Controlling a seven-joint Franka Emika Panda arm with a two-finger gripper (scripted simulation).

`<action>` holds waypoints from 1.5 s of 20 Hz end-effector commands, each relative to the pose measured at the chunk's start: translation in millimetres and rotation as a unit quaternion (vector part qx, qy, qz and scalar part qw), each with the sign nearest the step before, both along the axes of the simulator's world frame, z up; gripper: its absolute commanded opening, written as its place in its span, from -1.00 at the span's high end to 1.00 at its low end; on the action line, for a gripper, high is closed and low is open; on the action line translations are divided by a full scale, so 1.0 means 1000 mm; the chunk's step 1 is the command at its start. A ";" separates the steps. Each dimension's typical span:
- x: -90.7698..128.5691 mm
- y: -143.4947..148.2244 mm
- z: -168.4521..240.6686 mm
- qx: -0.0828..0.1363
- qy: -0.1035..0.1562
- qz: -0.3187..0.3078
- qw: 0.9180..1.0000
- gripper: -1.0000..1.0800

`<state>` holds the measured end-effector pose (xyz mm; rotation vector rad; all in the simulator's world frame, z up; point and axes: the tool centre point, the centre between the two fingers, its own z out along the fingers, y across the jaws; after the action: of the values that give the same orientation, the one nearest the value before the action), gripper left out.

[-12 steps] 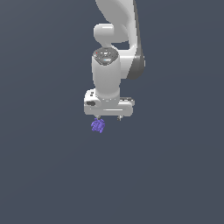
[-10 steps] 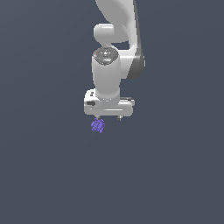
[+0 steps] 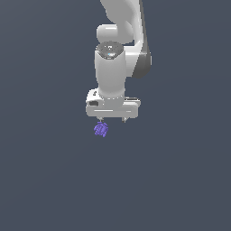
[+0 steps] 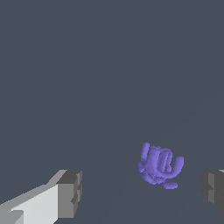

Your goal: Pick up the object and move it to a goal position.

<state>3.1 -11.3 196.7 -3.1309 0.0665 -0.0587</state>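
Observation:
The object [image 3: 101, 129] is a tiny violet-purple lump with several short prongs, lying on the plain dark grey surface. In the exterior view it shows just under the white gripper [image 3: 112, 120], below the finger toward the exterior view's left. In the wrist view the object [image 4: 159, 165] lies between the two grey fingertips [image 4: 70, 194], nearer one of them and touching neither. The gripper [image 4: 142, 188] is open, with a wide gap and nothing held.
The white arm [image 3: 118, 49] rises straight up from the gripper to the top edge of the exterior view. Around it there is only the uniform dark grey surface [image 3: 54, 180].

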 end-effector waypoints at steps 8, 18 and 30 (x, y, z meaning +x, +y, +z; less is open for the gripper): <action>-0.009 -0.015 -0.025 0.002 0.005 -0.030 1.000 -0.92; -0.043 -0.057 -0.089 0.000 0.016 -0.116 0.993 -0.92; -0.055 -0.069 -0.109 -0.001 0.020 -0.139 0.990 -0.92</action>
<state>-51.3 -80.6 89.3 -3.1006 0.5040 0.0005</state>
